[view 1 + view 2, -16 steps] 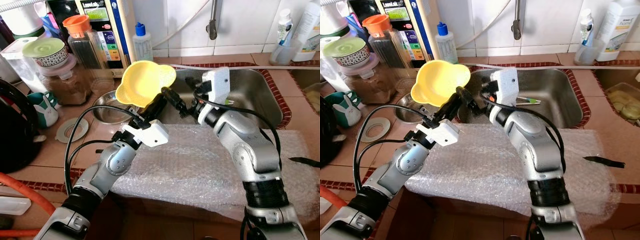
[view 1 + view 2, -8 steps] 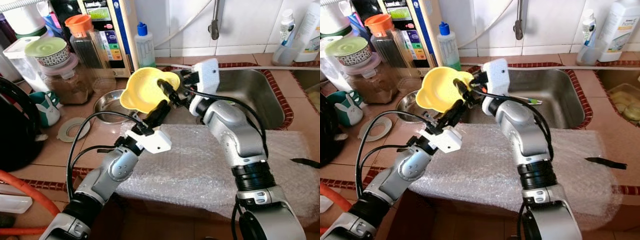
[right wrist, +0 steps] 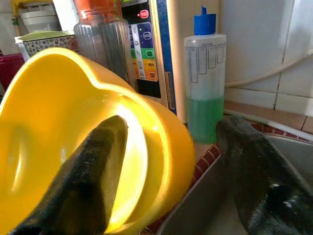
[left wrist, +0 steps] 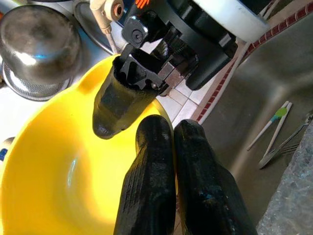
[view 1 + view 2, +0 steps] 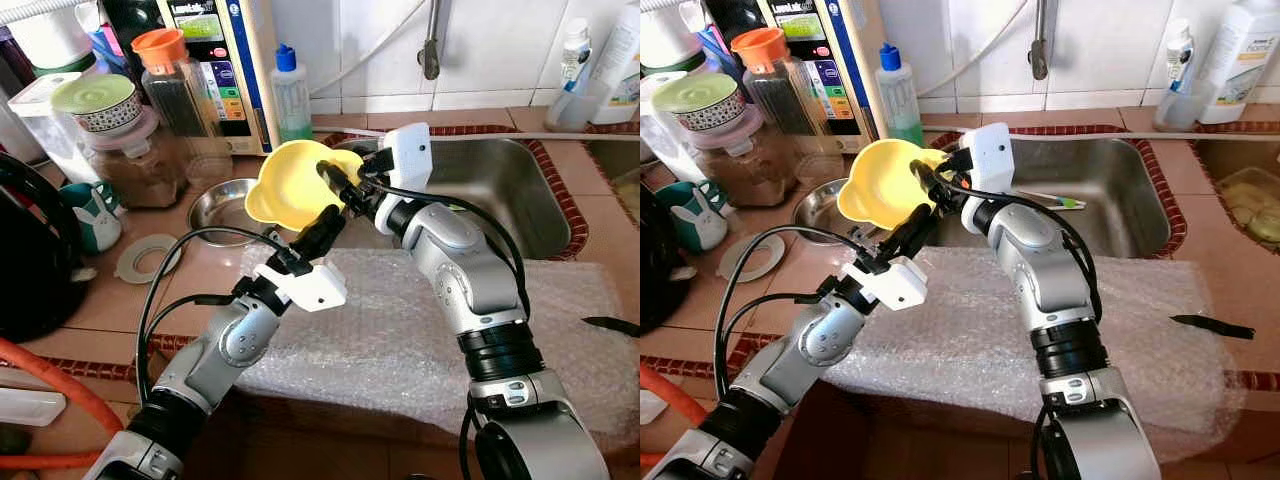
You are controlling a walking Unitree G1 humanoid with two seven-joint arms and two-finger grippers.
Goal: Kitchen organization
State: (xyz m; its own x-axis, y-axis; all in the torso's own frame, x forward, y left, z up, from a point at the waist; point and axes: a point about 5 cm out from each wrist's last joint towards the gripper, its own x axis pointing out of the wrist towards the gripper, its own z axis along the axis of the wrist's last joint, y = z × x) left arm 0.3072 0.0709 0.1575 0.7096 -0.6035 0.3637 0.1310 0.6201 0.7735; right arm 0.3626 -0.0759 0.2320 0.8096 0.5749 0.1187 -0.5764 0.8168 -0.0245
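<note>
Yellow plastic bowl (image 5: 292,182) clamped at its rim by left tool (image 5: 335,208), right tool (image 5: 334,178) spread wide, one finger inside the bowl, one outside

Bubble wrap (image 5: 420,330) covers the tiled surface (image 5: 200,275) beneath the raised pincers. Beyond them lies the steel sink (image 5: 500,190), with a faucet (image 5: 428,45) above. To their left, a steel bowl (image 5: 215,205), an orange-capped jar (image 5: 175,85) and a blue-capped bottle of green liquid (image 5: 291,90) stand near the wall.
</note>
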